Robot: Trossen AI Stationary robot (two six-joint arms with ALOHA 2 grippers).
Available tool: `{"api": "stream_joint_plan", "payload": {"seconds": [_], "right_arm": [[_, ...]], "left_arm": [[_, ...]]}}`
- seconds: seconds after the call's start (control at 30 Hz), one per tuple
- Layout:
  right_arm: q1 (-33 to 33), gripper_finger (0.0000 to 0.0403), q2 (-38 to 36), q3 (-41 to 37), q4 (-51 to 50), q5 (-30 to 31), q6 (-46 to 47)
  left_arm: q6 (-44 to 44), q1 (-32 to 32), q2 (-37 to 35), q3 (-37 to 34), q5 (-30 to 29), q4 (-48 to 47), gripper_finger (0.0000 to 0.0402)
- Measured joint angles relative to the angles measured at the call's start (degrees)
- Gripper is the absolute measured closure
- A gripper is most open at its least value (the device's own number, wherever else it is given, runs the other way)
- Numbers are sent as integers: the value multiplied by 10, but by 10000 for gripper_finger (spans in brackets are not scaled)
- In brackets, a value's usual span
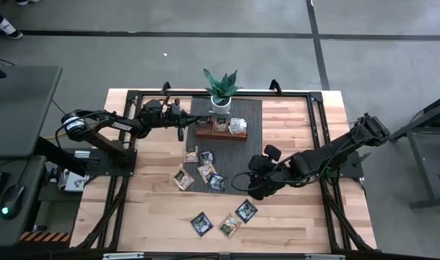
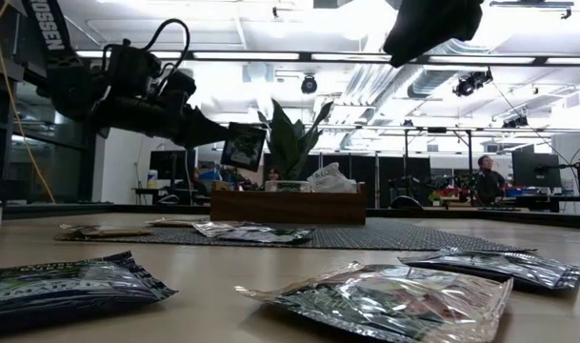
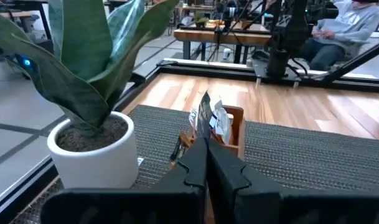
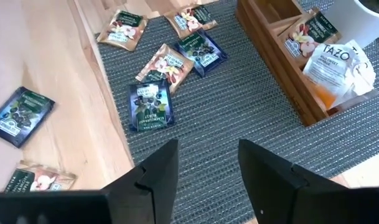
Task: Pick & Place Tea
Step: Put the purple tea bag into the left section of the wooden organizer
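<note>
My left gripper (image 1: 182, 124) is shut on a dark sachet (image 2: 243, 145), held in the air above the left end of the brown wooden tray (image 1: 220, 134). The tray lies on the dark mat by the potted plant (image 1: 221, 88) and holds a tan sachet (image 4: 307, 34) and a white-and-orange one (image 4: 335, 59). Several sachets lie flat on the mat (image 1: 206, 170), and three lie on the bare wood near the near edge (image 1: 230, 224). My right gripper (image 1: 259, 179) hangs open above the mat's right part, touching nothing; its own view shows the fingers apart (image 4: 208, 171). My left gripper pinches the dark sachet between its two fingers by the edge nearest them (image 3: 204, 132). The fingers (image 2: 209, 131) come roughly level from the table's left. The sachet is lifted clear and stands nearly upright on edge, above the tray's left end.
The plant's white pot (image 3: 93, 152) and long leaves stand close behind the left gripper. The tray's walls (image 4: 282, 68) rise from the mat. A black frame (image 1: 317, 123) borders the table top. Bare wood lies at the right (image 1: 299, 217). A person sits beyond the table (image 3: 354, 28).
</note>
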Motion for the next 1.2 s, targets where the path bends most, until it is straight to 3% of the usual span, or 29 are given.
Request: {"api": "stream_joint_plan", "payload": {"seconds": [0.47, 1.03, 1.2], "right_arm": [[0, 239, 0, 0, 22, -1, -4], [0, 236, 0, 0, 22, -4, -11], [0, 237, 0, 1, 23, -4, -11]], "left_arm": [[13, 4, 18, 7, 17, 8, 401], [-7, 4, 91, 25, 3, 43, 401], [-9, 4, 96, 25, -27, 41, 401]]}}
